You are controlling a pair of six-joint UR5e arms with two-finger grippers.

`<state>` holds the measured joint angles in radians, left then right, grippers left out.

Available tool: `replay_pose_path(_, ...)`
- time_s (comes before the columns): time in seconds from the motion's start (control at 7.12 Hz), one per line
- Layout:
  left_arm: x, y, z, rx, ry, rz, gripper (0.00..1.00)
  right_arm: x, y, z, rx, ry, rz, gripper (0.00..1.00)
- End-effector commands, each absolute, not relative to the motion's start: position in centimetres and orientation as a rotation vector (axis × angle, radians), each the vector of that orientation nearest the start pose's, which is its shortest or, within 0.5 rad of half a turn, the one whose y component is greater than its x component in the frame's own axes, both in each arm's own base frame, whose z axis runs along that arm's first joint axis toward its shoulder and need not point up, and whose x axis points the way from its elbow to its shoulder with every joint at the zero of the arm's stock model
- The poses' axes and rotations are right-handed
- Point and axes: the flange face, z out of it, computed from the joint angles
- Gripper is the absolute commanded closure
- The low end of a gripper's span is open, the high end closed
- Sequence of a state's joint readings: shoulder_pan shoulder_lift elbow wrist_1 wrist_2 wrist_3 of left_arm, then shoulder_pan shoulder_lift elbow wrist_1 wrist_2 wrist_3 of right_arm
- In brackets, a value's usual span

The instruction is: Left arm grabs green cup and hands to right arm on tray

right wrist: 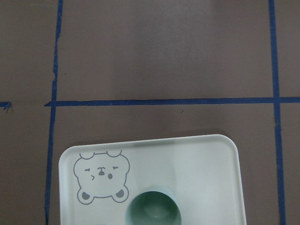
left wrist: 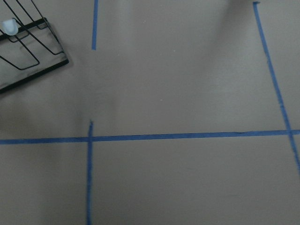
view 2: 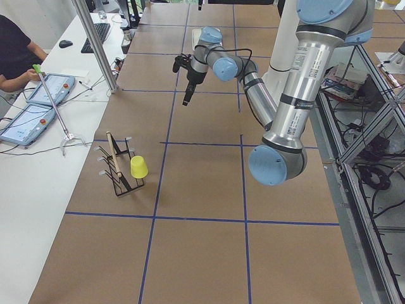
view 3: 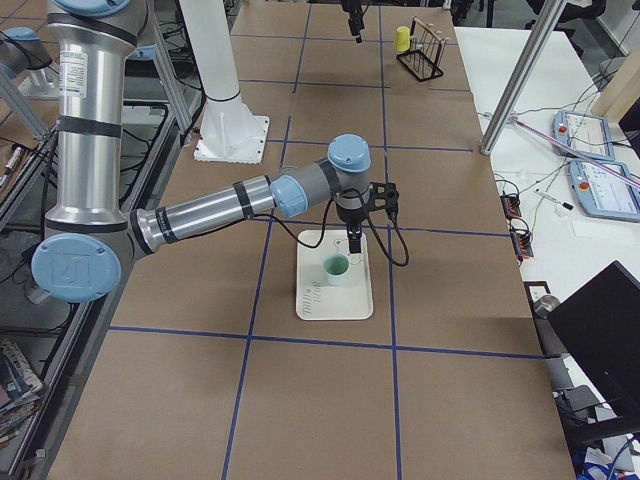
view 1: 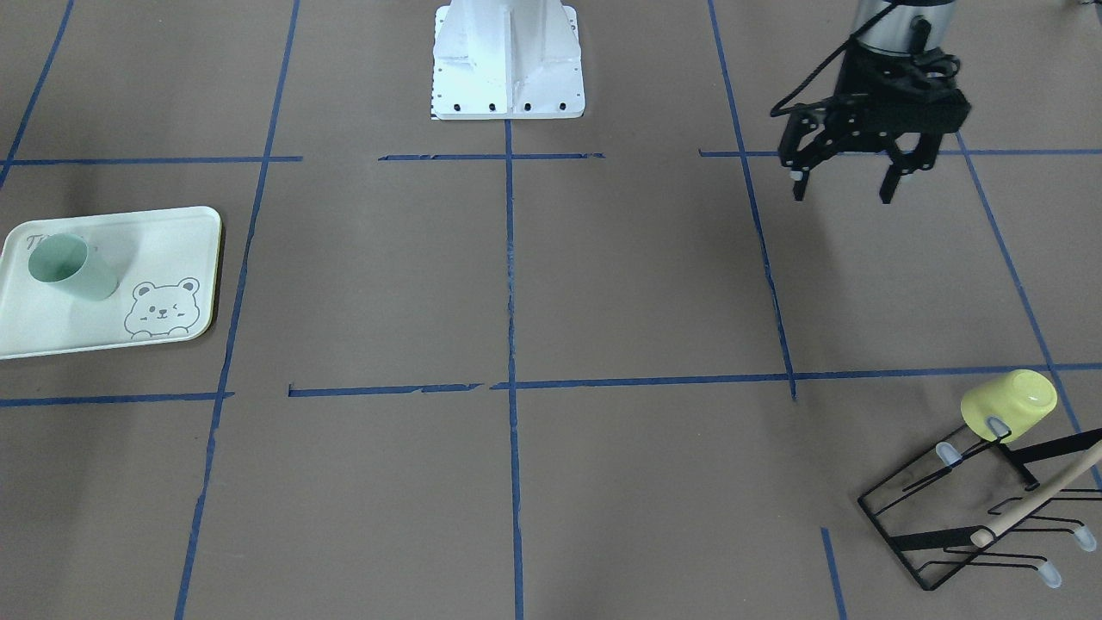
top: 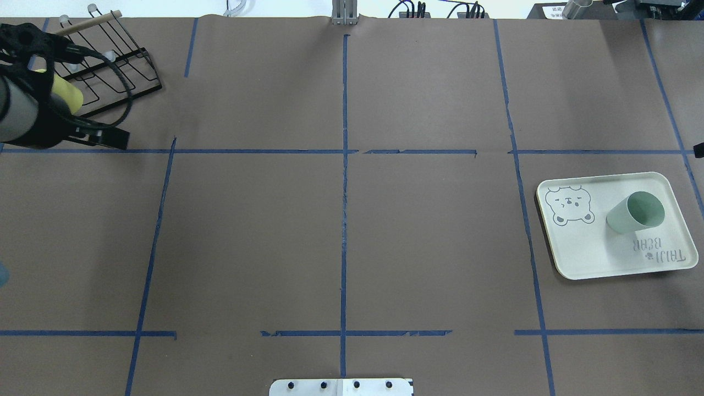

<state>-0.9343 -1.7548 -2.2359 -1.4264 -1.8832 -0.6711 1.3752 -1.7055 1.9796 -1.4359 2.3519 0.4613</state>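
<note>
One black wire rack (view 1: 930,517) sat closest to your side of the bench (view 1: 603,284). You could see a yellow cup (view 1: 1009,405) turned over on one of its prongs and a wooden stick (view 1: 1037,495) resting across the wires. Farther in, at the opposite end of the bench, the tray (view 1: 52,331) lay flat. The green cup (view 1: 73,267) stood upright on it, mouth up, just beside the bear drawing (view 1: 161,308). The right arm (view 3: 210,215) extended over that tray with its jaws pointing down well above the cup. You had them only in the side view, so I cannot tell whether they were released or clenched. Beyond the rack, the left arm (view 1: 895,26) hung over bare bench crossed by blue tape lines (view 1: 510,258), well apart from the green cup. Its jaws were released, the fingers (view 1: 800,176) spread and holding nothing. Farthest from you, the white base plate (view 1: 508,65) stood at the middle of the bench's far edge.
</note>
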Motion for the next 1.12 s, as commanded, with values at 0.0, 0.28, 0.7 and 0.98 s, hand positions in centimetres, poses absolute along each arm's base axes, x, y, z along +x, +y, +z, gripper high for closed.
replay_pose_path(0.0,8.6,-45.1,37.0,0.286,0.726,0.242,0.0,2.3,-42.9,54.7,0.123,-0.826,0.102,0.0)
replay_pose_path(0.28,-0.8,-45.5,46.7,0.269,0.691,0.33,0.0,4.9,-41.6,58.1,0.124,-0.807,0.082,0.0)
replay_pose_path(0.7,-5.2,-45.5,60.8,0.106,0.828,0.295,0.0,6.4,-41.0,59.3,0.098,-0.798,0.118,0.0)
replay_pose_path(0.98,-6.4,-44.6,62.1,0.063,0.773,0.229,0.0,6.7,-40.8,61.0,0.072,-0.798,0.138,0.0)
